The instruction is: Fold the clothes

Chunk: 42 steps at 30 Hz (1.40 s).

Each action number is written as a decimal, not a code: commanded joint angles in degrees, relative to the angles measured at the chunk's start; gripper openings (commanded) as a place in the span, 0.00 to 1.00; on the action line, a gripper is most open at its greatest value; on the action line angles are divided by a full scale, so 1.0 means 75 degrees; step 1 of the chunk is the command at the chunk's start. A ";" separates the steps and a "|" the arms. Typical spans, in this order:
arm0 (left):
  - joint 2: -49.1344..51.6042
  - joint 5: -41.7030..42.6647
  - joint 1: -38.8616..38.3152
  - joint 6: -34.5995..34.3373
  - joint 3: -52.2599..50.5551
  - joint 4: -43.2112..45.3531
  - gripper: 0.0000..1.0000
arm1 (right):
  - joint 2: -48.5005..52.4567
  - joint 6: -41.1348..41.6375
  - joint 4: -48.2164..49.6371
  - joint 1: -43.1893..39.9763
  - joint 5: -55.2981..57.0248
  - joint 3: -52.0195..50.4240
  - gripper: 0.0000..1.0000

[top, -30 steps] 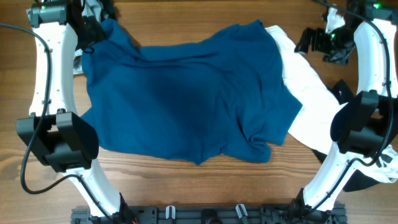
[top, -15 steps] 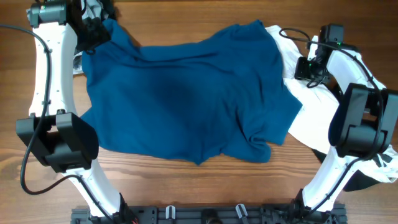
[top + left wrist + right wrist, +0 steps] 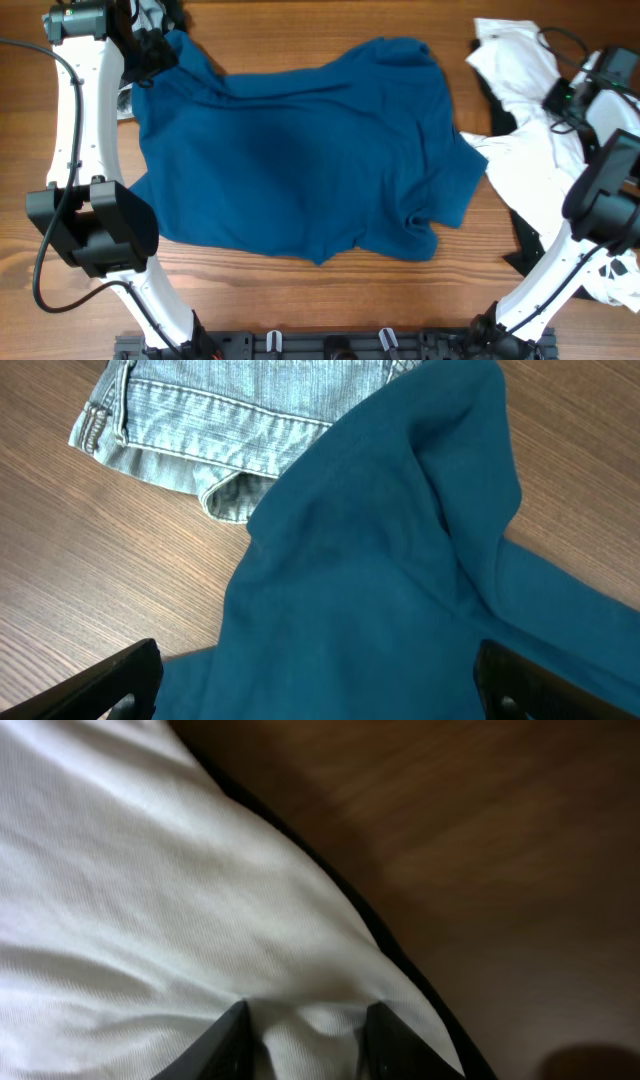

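One of the clothes, a large dark blue garment (image 3: 300,150), lies spread and rumpled across the middle of the table. My left gripper (image 3: 150,50) hovers open over its far left corner; in the left wrist view both fingers stand wide apart above the blue cloth (image 3: 400,560), with nothing in the left gripper (image 3: 320,695). My right gripper (image 3: 562,95) is at the far right, shut on a pinch of the white garment (image 3: 530,150). The right wrist view shows white cloth (image 3: 150,900) bunched between the fingers of the right gripper (image 3: 305,1040).
A light denim piece (image 3: 230,410) lies beside the blue garment's far left corner, partly under it. The white garment has black trim (image 3: 520,250) and trails down the right side. Bare wooden table (image 3: 300,300) shows along the near edge.
My right gripper has closed on the white garment and pulled it right, away from the blue garment's edge. The left arm and the blue garment have not moved.
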 commanded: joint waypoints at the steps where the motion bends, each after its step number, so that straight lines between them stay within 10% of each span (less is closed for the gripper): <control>1: -0.0224 0.0096 -0.0020 0.0085 0.0020 0.0023 1.00 | 0.0746 0.0242 -0.0667 -0.0644 0.0315 0.0251 0.38; 4: -0.0224 0.0102 -0.0020 0.0085 0.0020 0.0026 1.00 | 0.0743 0.0087 -0.1323 -0.0720 -0.0108 0.0938 0.45; 7: -0.0227 0.0149 -0.0020 0.0093 0.0023 0.0082 1.00 | 0.0551 -0.0501 -0.2506 -0.0711 -0.1451 0.2276 0.89; 9: -0.0230 0.0149 -0.0017 0.0099 0.0023 0.0122 1.00 | 0.0137 -0.0895 -0.3357 -0.0694 -0.2136 0.3296 0.99; 22: -0.0953 0.1110 -0.0012 0.0694 0.0213 0.0277 1.00 | -0.0527 -0.0283 -0.2069 0.2218 -0.2090 0.4167 0.99; 42: -0.0953 0.1058 -0.0012 0.0688 0.0207 0.0079 1.00 | 0.1495 0.0181 -0.1568 0.2340 -0.2611 0.4083 0.97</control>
